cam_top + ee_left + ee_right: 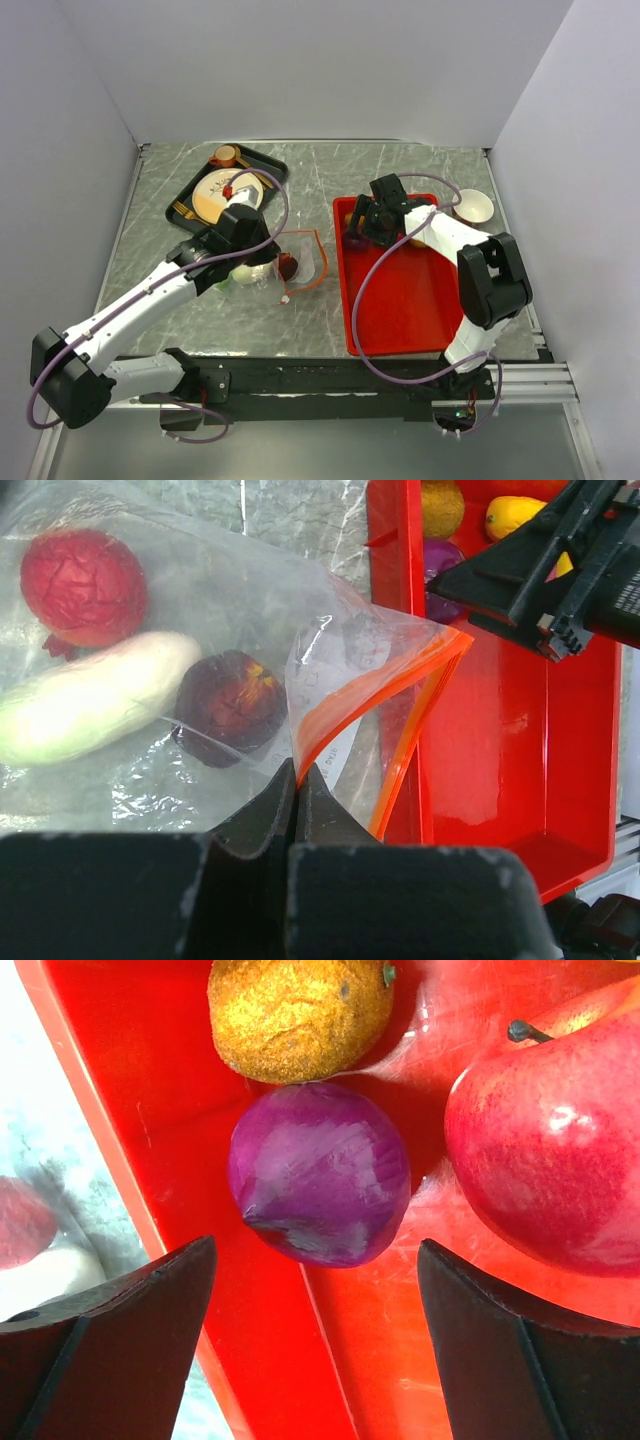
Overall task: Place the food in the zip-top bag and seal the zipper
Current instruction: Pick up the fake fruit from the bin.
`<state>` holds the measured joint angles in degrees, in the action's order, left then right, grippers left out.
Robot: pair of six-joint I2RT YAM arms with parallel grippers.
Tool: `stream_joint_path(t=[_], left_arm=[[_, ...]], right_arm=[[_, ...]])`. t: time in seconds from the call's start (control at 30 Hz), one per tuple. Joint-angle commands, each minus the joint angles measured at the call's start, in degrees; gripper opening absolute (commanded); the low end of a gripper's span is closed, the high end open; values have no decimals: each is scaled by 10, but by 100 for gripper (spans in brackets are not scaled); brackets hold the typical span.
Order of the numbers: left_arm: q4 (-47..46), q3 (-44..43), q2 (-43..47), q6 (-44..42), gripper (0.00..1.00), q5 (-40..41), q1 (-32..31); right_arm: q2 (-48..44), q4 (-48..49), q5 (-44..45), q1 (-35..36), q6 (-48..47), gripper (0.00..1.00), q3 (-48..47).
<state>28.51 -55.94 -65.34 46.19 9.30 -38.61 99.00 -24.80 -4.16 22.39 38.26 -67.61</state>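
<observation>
The clear zip-top bag [200, 630] lies on the table left of the red tray [410, 300]. Inside it are a red fruit [83, 585], a white piece [95, 710] and a maroon piece [228, 702]. My left gripper [296, 770] is shut on the bag's orange zipper strip [340, 705], and the mouth gapes toward the tray. My right gripper [315, 1248] is open, low in the tray's far left corner. A purple piece [320, 1172] sits just ahead of its fingertips. Beside it lie a bumpy orange-yellow fruit [300, 1015] and a red apple [545, 1150].
A black tray [270, 165] with a patterned plate [215, 192] and a small cup [224, 156] stands at the back left. A white bowl [472, 207] sits right of the red tray. Grey walls close in the table on three sides.
</observation>
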Motion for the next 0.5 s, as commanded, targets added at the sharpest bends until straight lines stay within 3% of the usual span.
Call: stream_joint_path(t=[0.0,0.17,0.27,0.47], left_arm=[[-15,-5,26,6,1,-4,-1],[-30,-13,18,8,1,-10,-1],[-24,-18,13,9,1,-15,-1],[-27,7,26,13,1,-17,-1]], right_arm=[[17,15,6,-5,-6,88,-30],[26,28,21,-3,-8,87,-20],[29,19,41,-5,-13,78,-25],[33,14,65,-5,-24,79,-34]])
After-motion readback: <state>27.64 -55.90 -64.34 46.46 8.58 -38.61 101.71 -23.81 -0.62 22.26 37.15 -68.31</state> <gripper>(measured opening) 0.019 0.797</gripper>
